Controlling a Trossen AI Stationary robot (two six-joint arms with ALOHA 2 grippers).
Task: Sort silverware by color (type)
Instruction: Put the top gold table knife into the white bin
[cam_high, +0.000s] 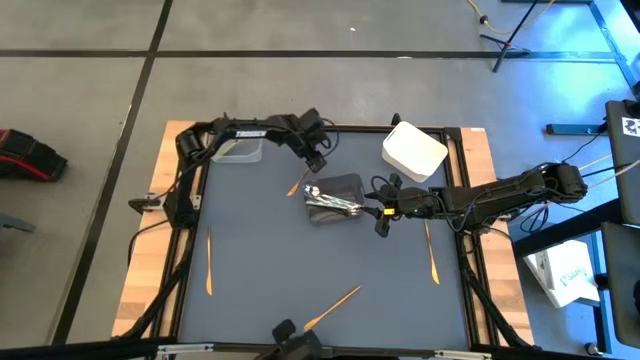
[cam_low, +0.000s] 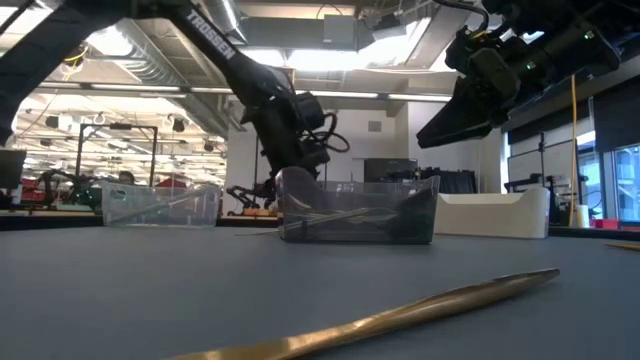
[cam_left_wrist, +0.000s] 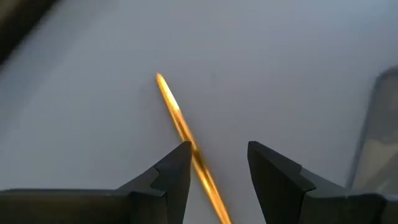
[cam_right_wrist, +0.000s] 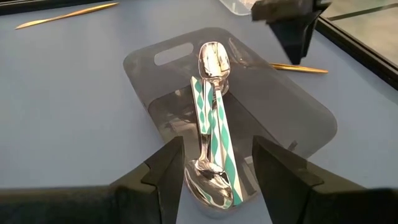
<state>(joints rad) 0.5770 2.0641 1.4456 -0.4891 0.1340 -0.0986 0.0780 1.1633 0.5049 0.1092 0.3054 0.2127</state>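
A gold utensil (cam_left_wrist: 177, 118) lies flat on the grey mat (cam_high: 270, 260), just left of the dark grey tub (cam_high: 335, 197). My left gripper (cam_left_wrist: 217, 155) is open right over it, and the utensil runs between the fingers, close to one of them. The tub holds a shiny silver spoon (cam_right_wrist: 212, 59) and utensils with teal-and-white striped handles (cam_right_wrist: 217, 130). My right gripper (cam_right_wrist: 217, 162) hovers open at the tub's right end with nothing between its fingers. In the high view my left gripper (cam_high: 318, 165) is beyond the tub and my right gripper (cam_high: 381, 222) is beside it.
A clear tub (cam_high: 240, 150) stands at the far left and a white tub (cam_high: 413, 152) at the far right. More gold utensils lie on the mat at the left (cam_high: 209, 262), at the right (cam_high: 430, 250) and near the front edge (cam_high: 335, 305).
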